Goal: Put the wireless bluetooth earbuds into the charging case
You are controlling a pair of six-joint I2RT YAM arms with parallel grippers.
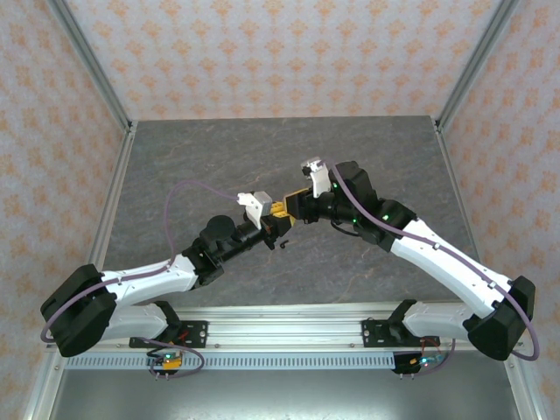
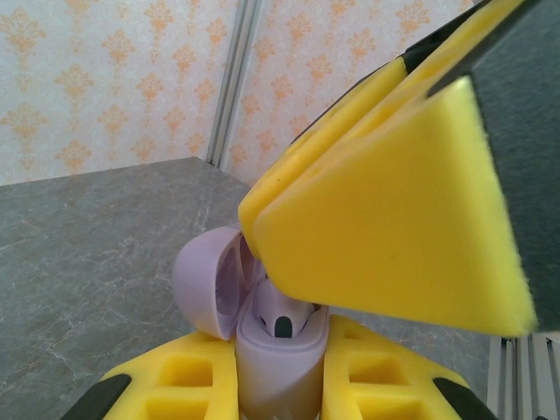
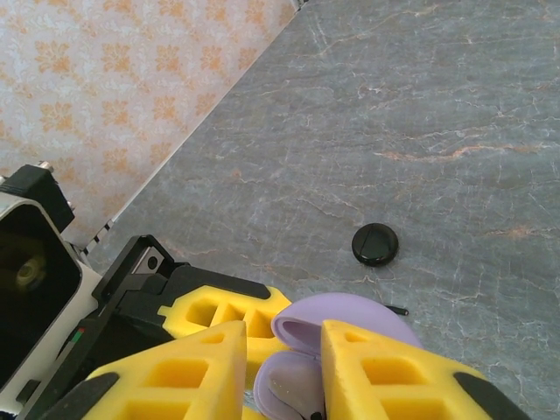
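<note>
Item: 1 pale lavender rounded plastic charging case (image 2: 206, 280), lid hinged open, held upright between the yellow foam-padded fingers of the left gripper (image 2: 280, 385), which is clamped tight on its body.
Contents: 1 lavender stemmed earbud (image 2: 282, 317), seated in the case's well.
Right gripper (image 3: 284, 367): poised just above the case, jaws slightly parted, nothing seen gripped.
Also noted: 1 black round case (image 3: 374, 244), laid on the grey stone-patterned table (image 3: 420, 105).

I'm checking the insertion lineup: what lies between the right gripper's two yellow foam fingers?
Nothing; the open pale lavender charging case lies beyond the fingertips, seen from above in the right wrist view.
</note>
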